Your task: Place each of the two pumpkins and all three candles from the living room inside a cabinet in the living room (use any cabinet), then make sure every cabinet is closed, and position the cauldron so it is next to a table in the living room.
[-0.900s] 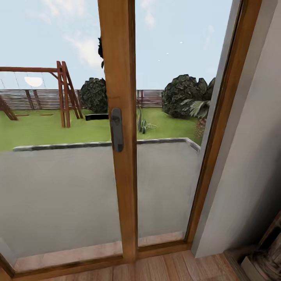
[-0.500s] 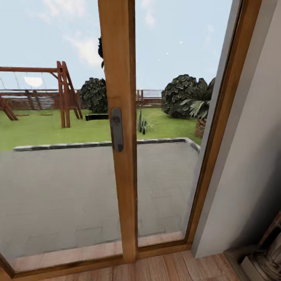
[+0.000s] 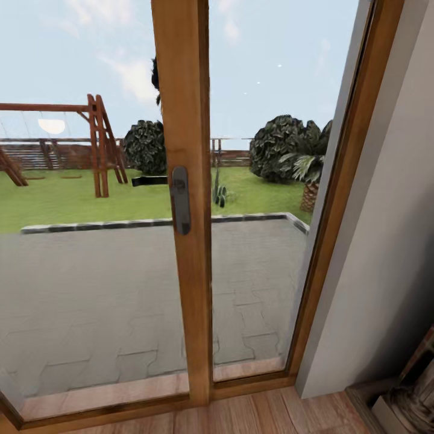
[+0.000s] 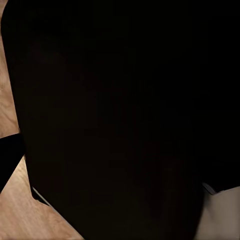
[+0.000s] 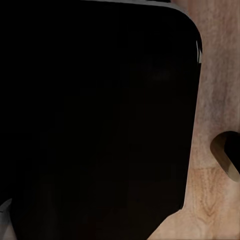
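Head view: wood-framed glass doors are seen at close range, with a dark handle mounted on the central stile. Through the glass, a grey paved patio, a lawn, a wooden swing frame, a fence and dark shrubs are visible under a pale sky. A grey wall stands to the right of the doors, and light plank floor runs along the near edge. At the near right corner, part of a carved stone piece is seen.

Left wrist view: a large black rounded body is shown over plank floor.

Right wrist view: a similar black body is shown over floor.

Fingers of both arms are not in sight, so their opening cannot be told. No pumpkin, candle, cabinet or cauldron is in sight, so their places cannot be told.
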`<state>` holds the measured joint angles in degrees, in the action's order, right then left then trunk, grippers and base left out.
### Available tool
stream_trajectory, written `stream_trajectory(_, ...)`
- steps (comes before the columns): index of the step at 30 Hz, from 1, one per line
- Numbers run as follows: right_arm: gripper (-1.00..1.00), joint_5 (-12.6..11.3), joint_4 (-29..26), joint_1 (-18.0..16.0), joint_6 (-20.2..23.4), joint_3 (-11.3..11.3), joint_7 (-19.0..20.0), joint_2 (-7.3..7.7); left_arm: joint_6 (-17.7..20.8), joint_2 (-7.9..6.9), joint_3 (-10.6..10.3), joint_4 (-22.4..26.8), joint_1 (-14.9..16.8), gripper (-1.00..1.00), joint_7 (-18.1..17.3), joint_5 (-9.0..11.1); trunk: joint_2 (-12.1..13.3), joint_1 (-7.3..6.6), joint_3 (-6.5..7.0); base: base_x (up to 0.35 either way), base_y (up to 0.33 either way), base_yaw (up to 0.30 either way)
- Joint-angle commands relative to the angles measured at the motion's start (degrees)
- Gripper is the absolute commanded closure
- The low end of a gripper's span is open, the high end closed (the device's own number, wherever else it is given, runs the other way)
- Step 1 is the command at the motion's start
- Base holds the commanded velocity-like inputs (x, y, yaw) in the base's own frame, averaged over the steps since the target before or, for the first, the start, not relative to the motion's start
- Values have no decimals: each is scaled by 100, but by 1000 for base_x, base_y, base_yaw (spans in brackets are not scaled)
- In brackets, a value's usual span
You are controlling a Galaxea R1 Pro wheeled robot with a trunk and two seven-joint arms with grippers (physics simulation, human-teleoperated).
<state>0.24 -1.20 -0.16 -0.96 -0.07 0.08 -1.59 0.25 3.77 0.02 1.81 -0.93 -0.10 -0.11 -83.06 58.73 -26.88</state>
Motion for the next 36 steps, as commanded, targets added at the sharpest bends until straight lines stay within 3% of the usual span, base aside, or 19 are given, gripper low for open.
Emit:
stream_trajectory(1,-100,2,0,-2,-26,-2,1,0,2,-3,3,12,-3,-100,6,0,-2,0,-4,0,0,0)
stream_trajectory(17,-100,2,-3,-2,-53,-2,1,1,10,-15,6,2,-3,-100,27,13,-2,0,-4,-80,20,0)
stream_trajectory(36,-100,2,-4,-2,-54,-2,1,17,10,-87,6,-5,-3,-100,18,11,-2,0,-4,-242,201,0)
